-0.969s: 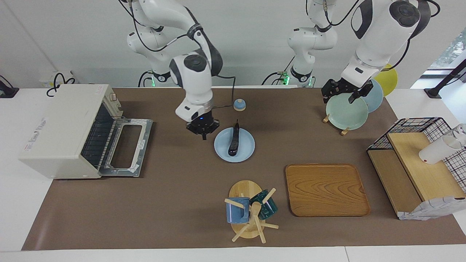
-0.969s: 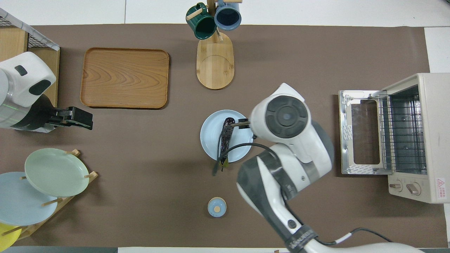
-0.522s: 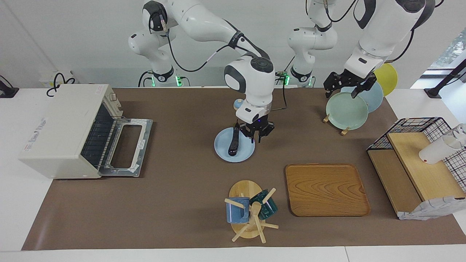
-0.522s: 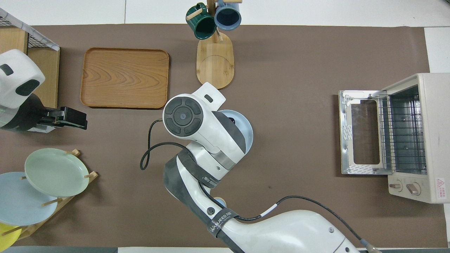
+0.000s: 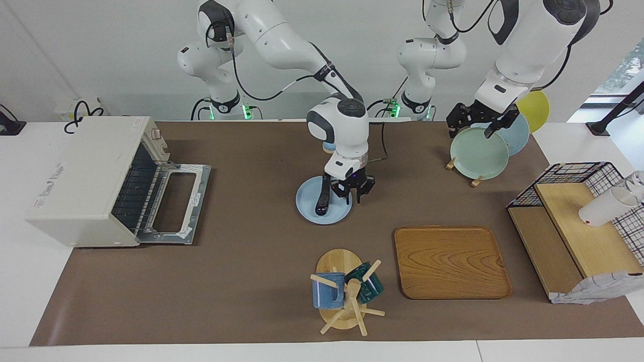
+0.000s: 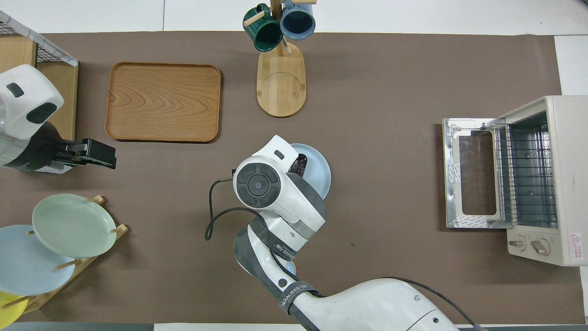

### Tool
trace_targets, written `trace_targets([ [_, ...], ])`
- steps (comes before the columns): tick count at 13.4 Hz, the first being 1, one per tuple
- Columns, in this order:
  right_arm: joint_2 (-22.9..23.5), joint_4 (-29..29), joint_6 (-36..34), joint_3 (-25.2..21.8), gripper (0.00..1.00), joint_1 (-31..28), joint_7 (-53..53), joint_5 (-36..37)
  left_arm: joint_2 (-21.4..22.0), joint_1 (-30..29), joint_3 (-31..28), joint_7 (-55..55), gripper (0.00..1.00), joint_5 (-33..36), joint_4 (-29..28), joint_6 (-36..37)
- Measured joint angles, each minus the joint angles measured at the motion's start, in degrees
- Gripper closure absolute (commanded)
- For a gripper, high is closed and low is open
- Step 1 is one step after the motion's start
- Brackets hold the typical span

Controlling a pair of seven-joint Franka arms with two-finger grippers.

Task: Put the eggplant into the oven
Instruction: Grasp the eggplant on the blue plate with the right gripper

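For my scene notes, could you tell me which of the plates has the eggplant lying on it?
The light blue plate flat on the table, carrying the eggplant; the others stand in the wooden rack.

From overhead, my right arm covers most of the eggplant (image 6: 300, 163) and much of its blue plate (image 6: 319, 172). Right gripper (image 5: 352, 195): the fingers are partly open. Yellow plate (image 6: 7, 307) is cut by the frame edge.
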State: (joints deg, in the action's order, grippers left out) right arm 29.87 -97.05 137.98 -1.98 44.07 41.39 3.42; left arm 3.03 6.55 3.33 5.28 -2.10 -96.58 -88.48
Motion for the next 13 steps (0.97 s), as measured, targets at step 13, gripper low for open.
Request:
trace_targets([
  [13, -2.2, -5.9, 2.9, -0.1, 1.0, 1.9, -0.1, 0.6, 0.5, -1.2, 0.1, 0.0, 0.0, 0.0, 0.1, 0.0],
])
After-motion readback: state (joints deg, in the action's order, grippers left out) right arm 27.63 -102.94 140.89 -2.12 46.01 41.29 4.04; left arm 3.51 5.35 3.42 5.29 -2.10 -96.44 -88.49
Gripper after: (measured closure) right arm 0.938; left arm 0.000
